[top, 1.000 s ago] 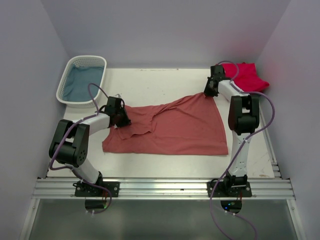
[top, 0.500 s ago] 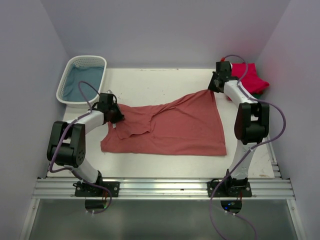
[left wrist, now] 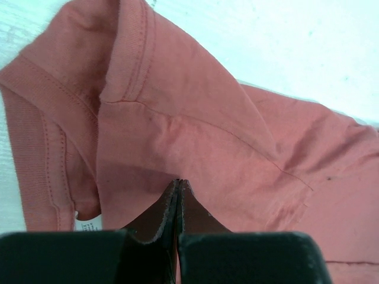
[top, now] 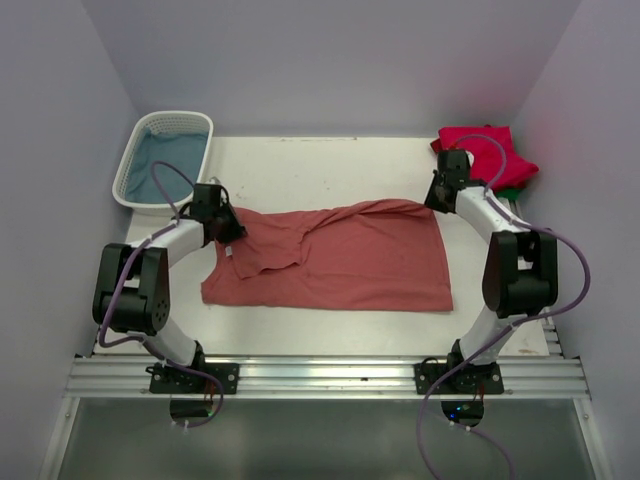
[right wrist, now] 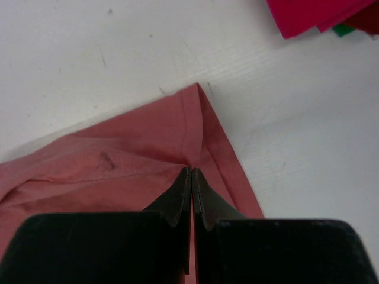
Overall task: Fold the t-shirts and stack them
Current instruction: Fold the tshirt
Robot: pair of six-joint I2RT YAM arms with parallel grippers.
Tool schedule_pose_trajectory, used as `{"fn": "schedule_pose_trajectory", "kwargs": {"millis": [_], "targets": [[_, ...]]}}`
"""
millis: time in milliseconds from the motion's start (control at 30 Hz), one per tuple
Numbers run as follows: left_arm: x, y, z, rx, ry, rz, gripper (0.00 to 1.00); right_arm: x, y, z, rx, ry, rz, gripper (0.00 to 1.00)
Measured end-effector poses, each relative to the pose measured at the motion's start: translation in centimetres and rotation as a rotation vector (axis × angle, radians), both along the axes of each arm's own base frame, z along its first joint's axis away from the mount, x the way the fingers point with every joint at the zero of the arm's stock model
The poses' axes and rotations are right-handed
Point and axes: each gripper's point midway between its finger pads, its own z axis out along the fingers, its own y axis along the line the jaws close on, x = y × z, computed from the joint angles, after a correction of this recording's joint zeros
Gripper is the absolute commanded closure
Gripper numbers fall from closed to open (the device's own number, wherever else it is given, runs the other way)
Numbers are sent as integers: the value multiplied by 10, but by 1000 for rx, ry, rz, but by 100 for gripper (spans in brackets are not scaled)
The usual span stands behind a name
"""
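White basket upper left; just below-right of it the left gripper is pinched shut on the sleeve end of the salmon-red t-shirt, which lies spread across mid-frame on the table. Right gripper is clamped shut on that shirt's upper-right corner. Crimson-pink t-shirt sits upper right, with 1 green t-shirt peeking from under it.

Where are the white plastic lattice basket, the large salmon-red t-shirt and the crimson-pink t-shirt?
White plastic lattice basket point(top: 125, 180): top view, left wall.
Large salmon-red t-shirt point(top: 370, 262): top view, middle of body.
Crimson-pink t-shirt point(top: 521, 168): top view, right part.
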Motion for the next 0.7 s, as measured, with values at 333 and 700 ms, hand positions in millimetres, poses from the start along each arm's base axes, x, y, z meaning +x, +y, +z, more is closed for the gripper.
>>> {"fn": "schedule_pose_trajectory", "kwargs": {"millis": [333,700], "targets": [[-33,-11,35,-4,-50,-85,47,-40,-4,-11,-5,33,-5,100],[-99,0,17,17,32,-49,50,-35,0,-9,18,7,-1,100]]}}
